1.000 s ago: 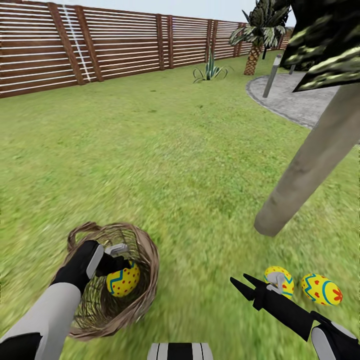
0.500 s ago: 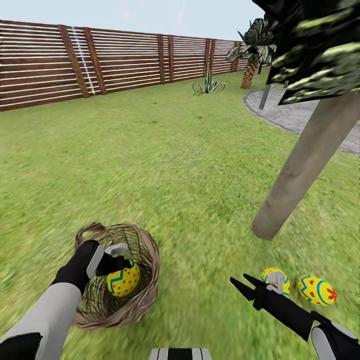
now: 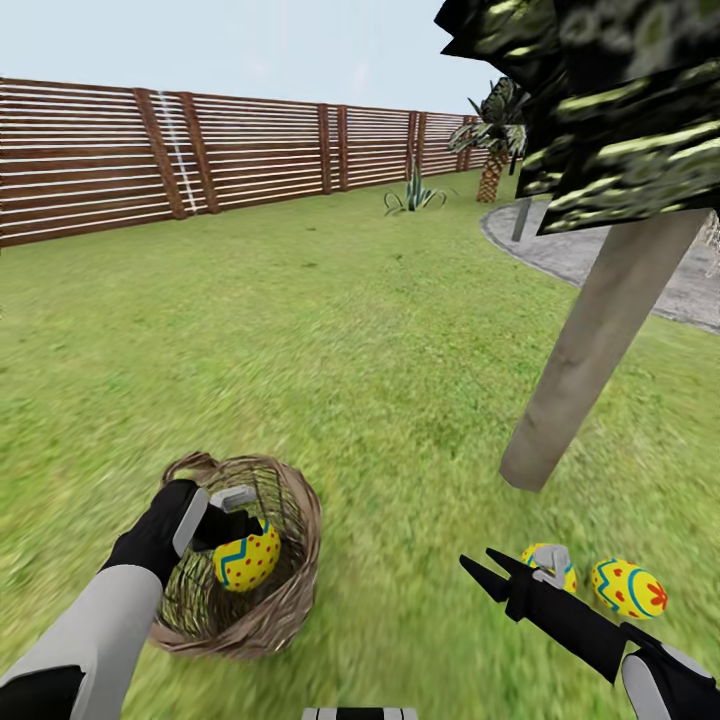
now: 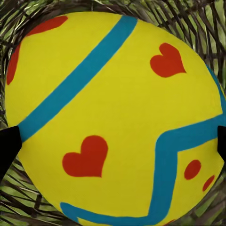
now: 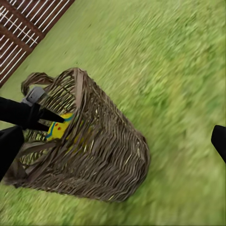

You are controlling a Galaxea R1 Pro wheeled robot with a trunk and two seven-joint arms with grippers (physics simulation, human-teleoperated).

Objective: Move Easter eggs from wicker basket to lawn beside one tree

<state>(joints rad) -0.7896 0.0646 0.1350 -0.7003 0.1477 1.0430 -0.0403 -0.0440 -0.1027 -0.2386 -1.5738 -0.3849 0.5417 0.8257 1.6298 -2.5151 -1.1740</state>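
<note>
Head view: left gripper (image 3: 240, 545) down inside the basket (image 3: 290, 590), clamped on a yellow egg (image 3: 247, 558) just above the weave. Right gripper (image 3: 487, 572) held low over the lawn (image 3: 330, 330), fingers spread, nothing between them. Two more eggs (image 3: 628, 588) lay on the grass just beside it, one partly hidden by the arm, both near the foot of the tree (image 3: 590, 350). Beyond: slatted fence (image 3: 250, 150), grey patio (image 3: 600, 250), spiky plant (image 3: 415, 195), palm (image 3: 492, 140), all well apart.

Left wrist view: egg (image 4: 113, 117) seen up close, blue bands and red hearts, dark fingertips (image 4: 7, 146) pressed at either side, basket twigs (image 4: 202, 23) behind.

Right wrist view: basket (image 5: 103, 160) seen from the side on blurred grass (image 5: 179, 70), wall screening most of the egg (image 5: 59, 129); left arm (image 5: 19, 113) reached in over the rim; fence (image 5: 23, 28) in the corner.
</note>
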